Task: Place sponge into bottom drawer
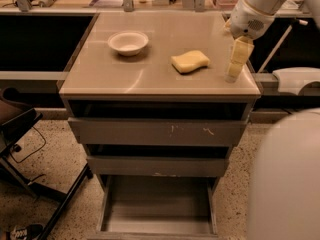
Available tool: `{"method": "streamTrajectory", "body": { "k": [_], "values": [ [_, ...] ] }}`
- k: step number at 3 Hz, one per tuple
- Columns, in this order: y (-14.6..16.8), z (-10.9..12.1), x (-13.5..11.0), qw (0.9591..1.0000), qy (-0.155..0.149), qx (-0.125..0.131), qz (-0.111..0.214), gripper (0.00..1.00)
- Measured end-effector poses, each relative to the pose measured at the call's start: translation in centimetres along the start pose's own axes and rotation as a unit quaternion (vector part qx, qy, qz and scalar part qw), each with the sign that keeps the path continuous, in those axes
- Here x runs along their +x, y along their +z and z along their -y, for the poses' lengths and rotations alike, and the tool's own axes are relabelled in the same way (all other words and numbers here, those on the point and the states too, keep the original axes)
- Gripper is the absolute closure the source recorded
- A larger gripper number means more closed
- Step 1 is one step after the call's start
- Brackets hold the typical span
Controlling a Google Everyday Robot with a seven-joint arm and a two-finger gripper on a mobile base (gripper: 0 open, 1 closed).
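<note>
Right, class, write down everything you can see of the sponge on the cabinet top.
The sponge is a soft-looking yellow foam block with a wavy, pinched-waist outline. It lies flat on the beige cabinet top, right of centre, and nothing else touches it. The white bowl sits apart to its left. The gripper hangs just to its right, apart from it, near the top's right edge.
</note>
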State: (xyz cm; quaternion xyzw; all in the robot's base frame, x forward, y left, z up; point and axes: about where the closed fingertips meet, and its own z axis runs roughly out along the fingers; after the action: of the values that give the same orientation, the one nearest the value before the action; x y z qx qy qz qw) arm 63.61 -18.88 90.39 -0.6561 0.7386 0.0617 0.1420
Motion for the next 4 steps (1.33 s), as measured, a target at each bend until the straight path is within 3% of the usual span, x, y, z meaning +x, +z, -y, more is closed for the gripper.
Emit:
{"method": "streamTrajectory", "body": {
  "k": [1,2,3,4],
  "values": [
    [3.8,3.9,-1.4,0.9985,0.027,-0.017,0.045,0.0],
    [8.0,7.6,-3.1,0.9942,0.05,-0.018,0.094,0.0],
    [7.6,10.4,-6.3,0.9882,0.036,0.021,0.148,0.0],
    [6.9,10.9,-6.9,0.9871,0.03,0.035,0.153,0.0]
  ]
}}
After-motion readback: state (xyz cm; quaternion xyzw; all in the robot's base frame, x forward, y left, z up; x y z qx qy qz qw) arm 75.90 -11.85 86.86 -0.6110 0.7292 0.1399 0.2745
